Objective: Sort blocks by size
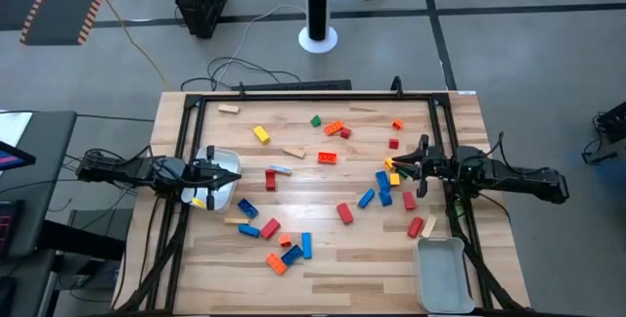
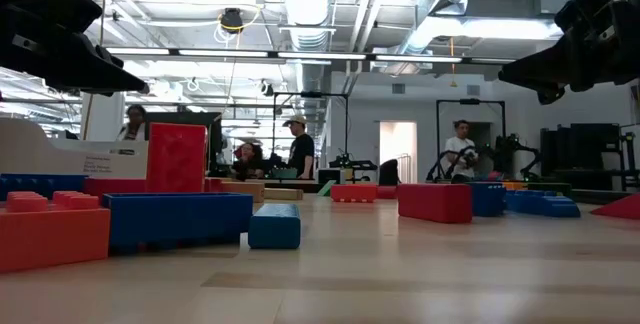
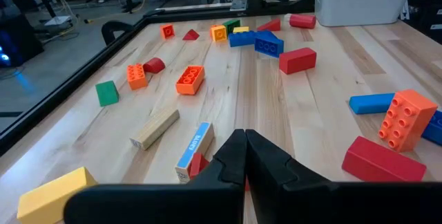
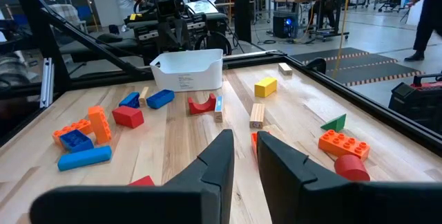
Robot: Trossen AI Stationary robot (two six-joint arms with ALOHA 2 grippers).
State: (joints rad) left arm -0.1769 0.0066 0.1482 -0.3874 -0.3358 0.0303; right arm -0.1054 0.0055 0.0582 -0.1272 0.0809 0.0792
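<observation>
The tabletop point(image 1: 323, 258) carries two trays: a white one point(image 1: 217, 192) at its left edge, half hidden under the left tool point(image 1: 233, 174), a grey one in the near right corner. The blocks point(image 1: 344, 212) lie scattered between them, thickest toward the right edge and near the front, their long axes pointing every way. The left tool is closed on nothing. The right tool point(image 1: 393, 165) hangs above a cluster near the right edge, fingers nearly together, empty. From table height, near bricks hide those behind.
</observation>
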